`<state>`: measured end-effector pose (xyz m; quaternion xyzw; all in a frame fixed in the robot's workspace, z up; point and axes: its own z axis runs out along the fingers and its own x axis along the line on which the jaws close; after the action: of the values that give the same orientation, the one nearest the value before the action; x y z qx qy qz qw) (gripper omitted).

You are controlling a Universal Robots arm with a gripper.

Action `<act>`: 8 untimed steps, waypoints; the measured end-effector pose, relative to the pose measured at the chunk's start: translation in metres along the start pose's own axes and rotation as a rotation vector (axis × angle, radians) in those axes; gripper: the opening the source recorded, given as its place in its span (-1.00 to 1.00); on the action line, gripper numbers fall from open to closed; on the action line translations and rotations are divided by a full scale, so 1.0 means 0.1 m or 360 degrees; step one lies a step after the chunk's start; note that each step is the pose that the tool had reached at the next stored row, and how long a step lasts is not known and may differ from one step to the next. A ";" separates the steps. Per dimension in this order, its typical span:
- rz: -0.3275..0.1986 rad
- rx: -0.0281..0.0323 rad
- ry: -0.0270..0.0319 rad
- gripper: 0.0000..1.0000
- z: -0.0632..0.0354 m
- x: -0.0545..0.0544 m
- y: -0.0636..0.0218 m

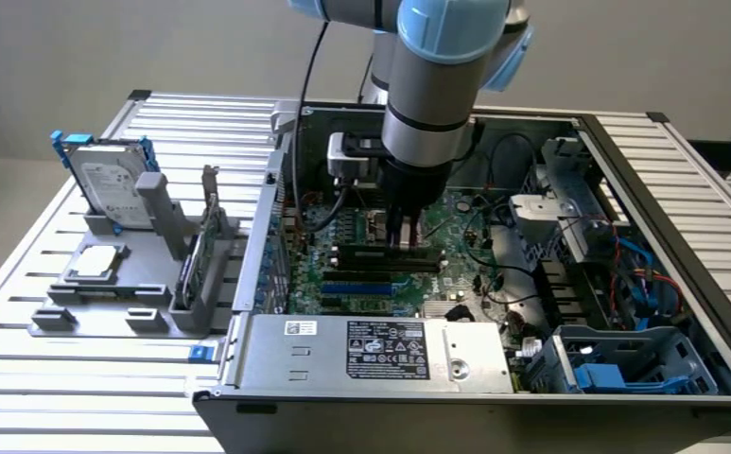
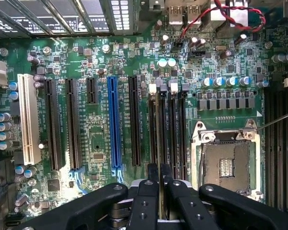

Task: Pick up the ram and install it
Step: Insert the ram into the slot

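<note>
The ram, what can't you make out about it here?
Wrist view: the ram is edge-on between the fingers of the gripper, so its chips cannot be seen.
Exterior view: the arm and gripper cover the ram's upper part; whether it is seated in its slot is too small to tell.

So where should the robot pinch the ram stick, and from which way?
By the middle of its top edge, coming straight down from above. The ram stands on edge, thin and long, over the slots of the motherboard, so only its two flat faces offer a pinch, and neighbouring slots crowd its sides. The gripper seems to hold it that way.
</note>
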<state>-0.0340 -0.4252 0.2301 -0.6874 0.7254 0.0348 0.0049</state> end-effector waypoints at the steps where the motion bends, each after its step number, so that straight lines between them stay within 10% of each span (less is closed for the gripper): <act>1: 0.0000 0.00001 0.00005 -0.72 0.005 0.00 -0.002; 8: 0.0000 0.00004 0.00017 -0.72 0.024 0.00 -0.009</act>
<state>-0.0332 -0.4252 0.2277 -0.6874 0.7255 0.0343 0.0046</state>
